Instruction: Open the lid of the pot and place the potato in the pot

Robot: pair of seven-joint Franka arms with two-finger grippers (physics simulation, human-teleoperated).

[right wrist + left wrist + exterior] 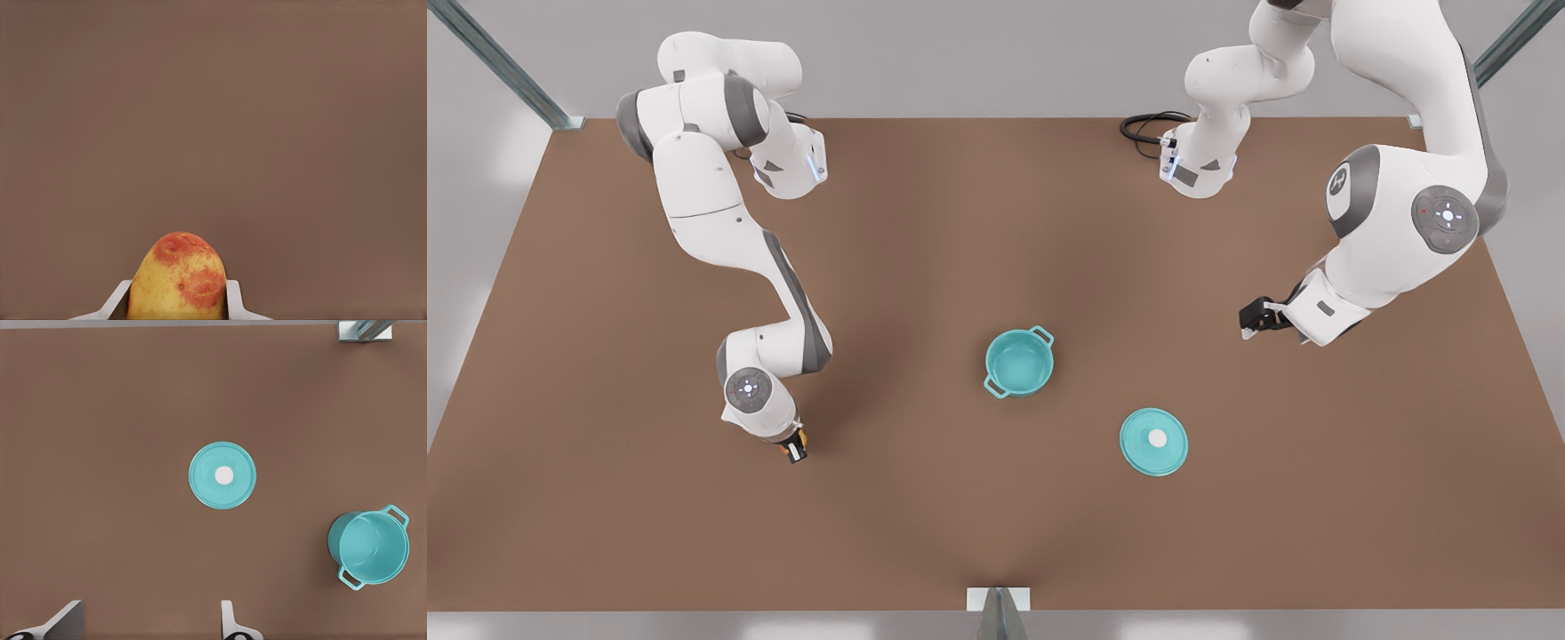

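Gripping the potato (179,279) near the front view's left, the right gripper (793,447) must next carry it to the uncovered pot (1019,362), pot lid (1154,441) already lying on the table (925,533) beside it, left gripper (1252,318) waiting open.

A plain brown counter (925,267) fills the scene. A coiled black cable (1145,126) lies at its one o'clock edge. Grey metal posts (507,67) stand at ten, two and six o'clock.

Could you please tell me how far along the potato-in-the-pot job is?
Done: the pot lid lies flat on the table, apart from the open pot. In hand: the right gripper grips the potato. Left: carrying it into the pot. The left gripper waits, open.
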